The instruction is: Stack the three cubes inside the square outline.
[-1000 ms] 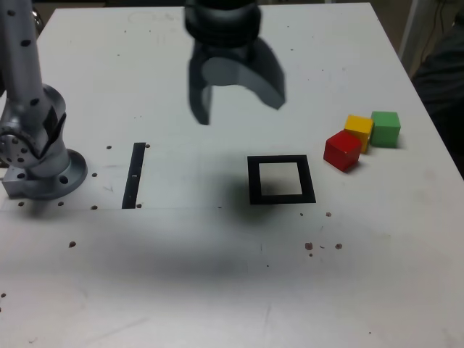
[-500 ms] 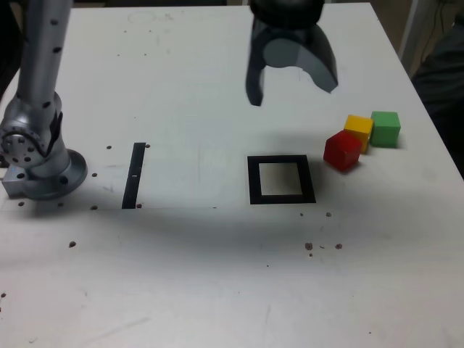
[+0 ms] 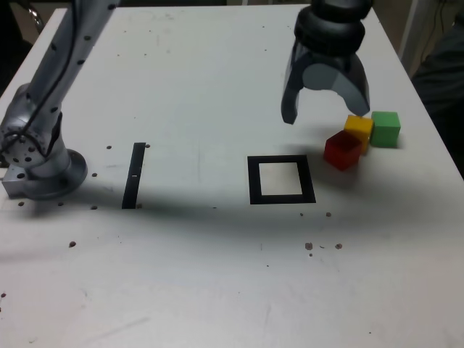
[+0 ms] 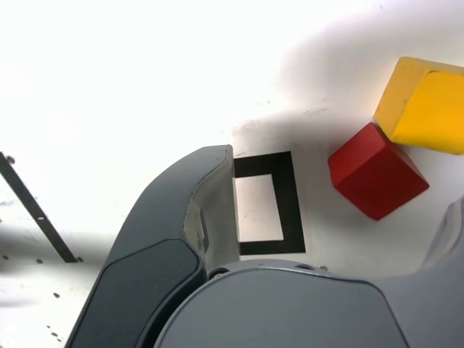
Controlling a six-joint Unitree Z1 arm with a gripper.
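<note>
Red cube (image 3: 342, 150) sat on the desk (image 3: 217, 275), off the exterior view's right of the square outline (image 3: 281, 180), near it but not touching. Yellow cube (image 3: 359, 130) was right behind it, the two apparently touching at a corner. Green cube (image 3: 386, 128) was just beside the yellow, on the exterior view's right; it didn't show in the wrist view. All three were outside the outline, none stacked.

Handling, my read: small rigid blocks, likely light, with flat painted faces. They shouldn't deform, but smooth sides could slip under an off-centre pinch. Best hold was two opposite flat faces, mid-height, squared up. Red was rotated relative to the outline, so the wrist would need to line up with its faces, not its corners. Yellow crowded one side of red, so I'd pick the face pair clear of that contact, else yellow gets nudged.

Fingers (image 3: 326, 119) were spread fully wide, holding nothing, hovering above and just left of red and yellow in the exterior view. In the wrist view red (image 4: 377, 170) and yellow (image 4: 424, 105) lay between the two fingers, the outline (image 4: 290, 210) partly hidden behind one.
</note>
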